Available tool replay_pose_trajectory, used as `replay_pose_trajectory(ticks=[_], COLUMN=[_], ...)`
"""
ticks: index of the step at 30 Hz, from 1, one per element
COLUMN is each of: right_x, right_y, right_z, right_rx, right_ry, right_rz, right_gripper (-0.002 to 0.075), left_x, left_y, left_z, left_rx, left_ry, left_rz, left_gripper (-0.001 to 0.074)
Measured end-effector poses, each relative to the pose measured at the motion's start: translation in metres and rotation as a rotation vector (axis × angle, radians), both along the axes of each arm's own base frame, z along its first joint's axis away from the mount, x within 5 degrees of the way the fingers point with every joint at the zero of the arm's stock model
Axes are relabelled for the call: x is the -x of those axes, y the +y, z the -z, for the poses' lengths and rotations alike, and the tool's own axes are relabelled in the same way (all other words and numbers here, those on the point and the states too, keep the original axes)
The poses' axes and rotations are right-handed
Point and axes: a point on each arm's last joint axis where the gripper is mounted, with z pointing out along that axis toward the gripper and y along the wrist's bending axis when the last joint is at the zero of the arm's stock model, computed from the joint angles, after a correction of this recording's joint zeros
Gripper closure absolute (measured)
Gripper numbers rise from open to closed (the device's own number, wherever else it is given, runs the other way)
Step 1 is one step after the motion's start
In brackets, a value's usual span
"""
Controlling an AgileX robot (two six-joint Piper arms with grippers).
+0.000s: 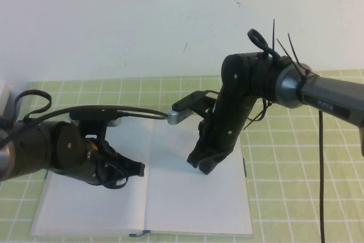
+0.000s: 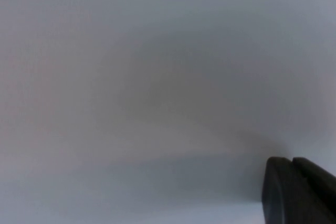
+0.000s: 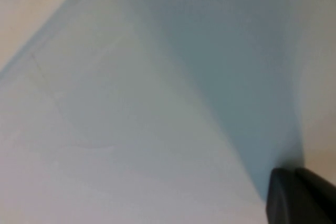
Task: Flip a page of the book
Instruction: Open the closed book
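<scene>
An open book (image 1: 187,203) with blank white pages lies flat on the green checked mat. My left gripper (image 1: 135,169) is shut and sits low over the left page, close to the spine. In the left wrist view its tips (image 2: 292,162) are pressed together against the white page (image 2: 157,77). My right gripper (image 1: 202,165) is shut and points down onto the right page, a little right of the spine. In the right wrist view its tips (image 3: 295,174) are together, with the page (image 3: 131,129) filling the picture. I cannot see any page lifted.
The green checked mat (image 1: 296,157) stretches around the book. A white wall stands behind. A grey object (image 1: 4,98) shows at the far left edge. Black cables (image 1: 321,157) hang from the right arm.
</scene>
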Motion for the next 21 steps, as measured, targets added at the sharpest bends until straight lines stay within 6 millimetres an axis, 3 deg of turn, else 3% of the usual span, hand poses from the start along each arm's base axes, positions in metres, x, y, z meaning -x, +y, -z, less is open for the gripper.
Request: replay_pose_trajectory(ticks=[4, 7, 9, 11, 16, 21], right_x=[0.0, 0.0, -0.001, 0.001, 0.014, 0.038], right_y=[-0.001, -0.003, -0.009, -0.016, -0.036, -0.056], right_z=[-0.002, -0.011, -0.027, -0.051, -0.133, -0.2], right_rx=[0.018, 0.063, 0.101, 0.125, 0.139, 0.107], right_ry=[-0.009, -0.063, -0.123, -0.186, -0.385, -0.519], right_rz=[-0.002, -0.035, -0.059, -0.076, -0.088, -0.062], right_gripper=[0.0727, 0.0727, 0.0727, 0.0727, 0.0727, 0.0727], left_x=[0.001, 0.007, 0.017, 0.029, 0.061, 0.1], left_y=[0.0, 0.002, 0.004, 0.007, 0.015, 0.031], left_z=[-0.006, -0.028, -0.047, -0.066, -0.104, -0.153], left_rx=[0.007, 0.031, 0.042, 0.032, -0.003, -0.015], left_ry=[-0.013, -0.057, -0.079, -0.076, -0.063, -0.236], left_rz=[0.0, -0.002, 0.016, 0.067, 0.175, 0.204], left_gripper=[0.0738, 0.0738, 0.0738, 0.0738, 0.0738, 0.0738])
